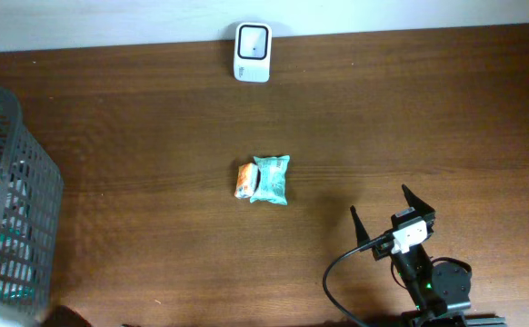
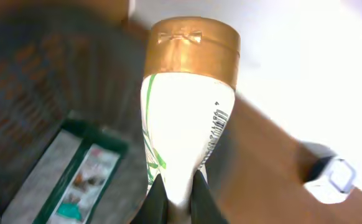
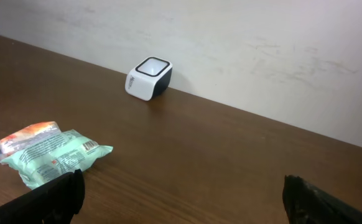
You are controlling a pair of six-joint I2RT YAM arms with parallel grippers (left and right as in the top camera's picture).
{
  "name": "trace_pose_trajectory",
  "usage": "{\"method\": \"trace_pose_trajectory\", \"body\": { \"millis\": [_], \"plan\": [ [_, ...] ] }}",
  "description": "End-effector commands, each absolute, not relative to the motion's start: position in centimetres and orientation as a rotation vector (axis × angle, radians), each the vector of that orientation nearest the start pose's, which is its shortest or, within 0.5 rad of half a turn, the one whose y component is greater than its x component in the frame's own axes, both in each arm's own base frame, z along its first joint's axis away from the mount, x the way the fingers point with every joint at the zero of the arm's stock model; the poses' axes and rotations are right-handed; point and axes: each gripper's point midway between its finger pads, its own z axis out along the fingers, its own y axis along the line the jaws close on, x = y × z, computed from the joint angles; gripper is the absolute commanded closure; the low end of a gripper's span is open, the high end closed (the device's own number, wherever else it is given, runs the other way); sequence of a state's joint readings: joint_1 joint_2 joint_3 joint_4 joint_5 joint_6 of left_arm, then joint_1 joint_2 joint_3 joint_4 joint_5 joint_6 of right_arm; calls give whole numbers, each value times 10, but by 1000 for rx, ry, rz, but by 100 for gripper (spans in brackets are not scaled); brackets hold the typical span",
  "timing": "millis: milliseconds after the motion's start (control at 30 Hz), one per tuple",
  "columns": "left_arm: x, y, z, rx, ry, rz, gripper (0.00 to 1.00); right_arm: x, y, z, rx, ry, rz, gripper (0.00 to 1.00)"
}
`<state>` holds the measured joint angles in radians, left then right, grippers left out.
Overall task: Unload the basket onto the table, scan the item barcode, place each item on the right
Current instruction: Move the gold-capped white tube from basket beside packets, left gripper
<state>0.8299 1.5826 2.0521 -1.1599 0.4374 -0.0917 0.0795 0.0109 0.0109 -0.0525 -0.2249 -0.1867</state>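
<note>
Left pincer (image 2: 177,190) pinching tube (image 2: 187,118) | tube's lower end hidden | basket (image 2: 32,74) blurred

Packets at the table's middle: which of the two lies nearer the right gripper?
The teal packet, on the side facing the right gripper; the orange packet lies beyond it, toward the basket.

basket (image 1: 28,182): cut by left edge | tube (image 2: 184,124) tail: hidden between left fingers (image 2: 157,202) | barcode (image 2: 217,128): digits too small
</note>
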Motion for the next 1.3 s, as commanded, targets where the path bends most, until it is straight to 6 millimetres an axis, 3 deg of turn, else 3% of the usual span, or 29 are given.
{"method": "trace_pose_trajectory", "body": {
  "millis": [0,33,100,167,200,233,267,367,433,533,633,767,833,900,933,1000,1067,1100,1167,1200,1233,1267],
  "plan": [
    [312,149,474,-478,1911,-139,100,238,59,162,-386,1579,107,2],
    [319,103,479,-353,1933,-216,100,238,59,162,-386,1579,107,2],
    [330,60,466,-248,2002,-316,100,238,59,162,-386,1579,107,2],
    [348,3,421,-124,2161,-433,100,238,59,162,-386,1579,107,1],
    [360,-32,375,-48,2292,-483,100,238,59,162,-386,1579,106,2],
    [368,-53,339,-5,2385,-489,100,238,59,162,-386,1579,107,2],
    [371,-62,324,-3,2422,-498,100,238,59,162,-386,1579,106,2],
    [380,-122,235,109,2585,-573,100,238,59,162,-386,1579,107,2],
    [376,-125,179,-57,2723,-494,100,238,59,162,-386,1579,107,2],
    [365,-145,110,-82,2825,-491,100,238,59,162,-386,1579,107,2],
    [360,-161,79,-90,2852,-504,100,238,59,162,-386,1579,107,2],
    [358,-189,61,-6,2865,-521,100,238,59,162,-386,1579,107,2],
    [355,-193,55,6,2881,-517,93,238,59,162,-386,1579,107,2],
    [355,-193,54,6,2883,-515,50,238,59,162,-386,1579,107,2],
    [355,-193,54,6,2883,-516,38,238,59,162,-386,1579,107,2],
    [355,-193,54,6,2883,-516,22,238,59,162,-386,1579,107,2],
    [360,-192,57,2,2866,-509,21,238,59,162,-386,1579,107,2],
    [370,-190,67,-12,2835,-518,21,238,59,162,-386,1579,107,2],
    [391,-184,109,4,2724,-539,20,238,59,162,-386,1579,107,2],
    [400,-176,136,6,2665,-522,18,238,59,162,-386,1579,107,2],
    [407,-163,179,44,2574,-479,10,238,59,162,-386,1579,107,2],
    [409,-155,208,99,2507,-462,4,238,59,162,-386,1579,107,1]
  ]
}}
